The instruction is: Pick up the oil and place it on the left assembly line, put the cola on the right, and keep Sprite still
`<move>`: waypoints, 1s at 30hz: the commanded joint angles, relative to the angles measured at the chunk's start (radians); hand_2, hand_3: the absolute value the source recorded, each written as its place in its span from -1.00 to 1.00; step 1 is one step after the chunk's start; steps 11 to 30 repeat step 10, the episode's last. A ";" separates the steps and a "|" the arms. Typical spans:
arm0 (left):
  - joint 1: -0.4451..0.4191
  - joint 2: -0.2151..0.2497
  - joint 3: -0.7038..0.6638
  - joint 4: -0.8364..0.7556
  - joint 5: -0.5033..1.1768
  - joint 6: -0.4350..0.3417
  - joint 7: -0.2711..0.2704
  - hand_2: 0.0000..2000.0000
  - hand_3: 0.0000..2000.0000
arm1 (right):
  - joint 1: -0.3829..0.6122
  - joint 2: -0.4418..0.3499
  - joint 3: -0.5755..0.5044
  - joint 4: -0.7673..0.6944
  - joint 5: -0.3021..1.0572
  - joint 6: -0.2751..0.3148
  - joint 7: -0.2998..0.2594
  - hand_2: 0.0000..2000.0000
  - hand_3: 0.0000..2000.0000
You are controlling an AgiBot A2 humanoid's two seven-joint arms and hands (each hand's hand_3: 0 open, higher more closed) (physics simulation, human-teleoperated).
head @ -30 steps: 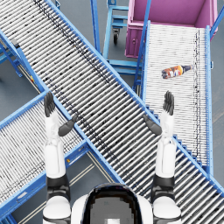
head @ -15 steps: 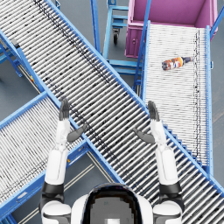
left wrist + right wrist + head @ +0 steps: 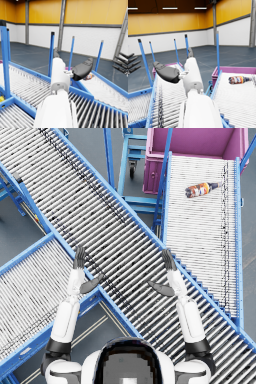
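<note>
One dark bottle with an orange and blue label (image 3: pixel 201 189) lies on its side on the right roller conveyor (image 3: pixel 200 248), close to the conveyor's far end; it also shows as the bottle (image 3: pixel 239 79) in the right wrist view. My left hand (image 3: pixel 80 273) and right hand (image 3: pixel 167 273) both hover over the wide diagonal conveyor (image 3: pixel 115 228), fingers spread and holding nothing. The bottle is well beyond the right hand. In the wrist views the left hand (image 3: pixel 75 70) and the right hand (image 3: pixel 175 71) are empty. No other bottle is in sight.
A pink bin (image 3: pixel 200 143) stands at the far end of the right conveyor. A lower roller conveyor (image 3: pixel 30 288) runs at the left. Blue frame rails (image 3: pixel 109 158) and upright posts (image 3: pixel 51 53) stand between the lines.
Both hands have drawn inward and back toward me over the diagonal conveyor. The bottle has travelled along the right conveyor toward the pink bin.
</note>
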 commanded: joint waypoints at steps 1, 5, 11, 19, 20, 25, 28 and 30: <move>0.000 0.000 0.000 0.000 0.000 0.000 0.000 -1.00 -1.00 | 0.000 0.000 0.000 0.000 0.000 0.000 0.000 -1.00 -1.00; 0.000 0.000 0.000 0.000 0.000 0.000 0.000 -1.00 -1.00 | 0.000 0.000 0.000 0.000 0.000 0.000 0.000 -1.00 -1.00; 0.000 0.000 0.000 0.000 0.000 0.000 0.000 -1.00 -1.00 | 0.000 0.000 0.000 0.000 0.000 0.000 0.000 -1.00 -1.00; 0.000 0.000 0.000 0.000 0.000 0.000 0.000 -1.00 -1.00 | 0.000 0.000 0.000 0.000 0.000 0.000 0.000 -1.00 -1.00; 0.000 0.000 0.000 0.000 0.000 0.000 0.000 -1.00 -1.00 | 0.000 0.000 0.000 0.000 0.000 0.000 0.000 -1.00 -1.00; 0.000 0.000 0.000 0.000 0.000 0.000 0.000 -1.00 -1.00 | 0.000 0.000 0.000 0.000 0.000 0.000 0.000 -1.00 -1.00; 0.000 0.000 0.000 0.000 0.000 0.000 0.000 -1.00 -1.00 | 0.000 0.000 0.000 0.000 0.000 0.000 0.000 -1.00 -1.00; 0.000 0.000 0.000 0.000 0.000 0.000 0.000 -1.00 -1.00 | 0.000 0.000 0.000 0.000 0.000 0.000 0.000 -1.00 -1.00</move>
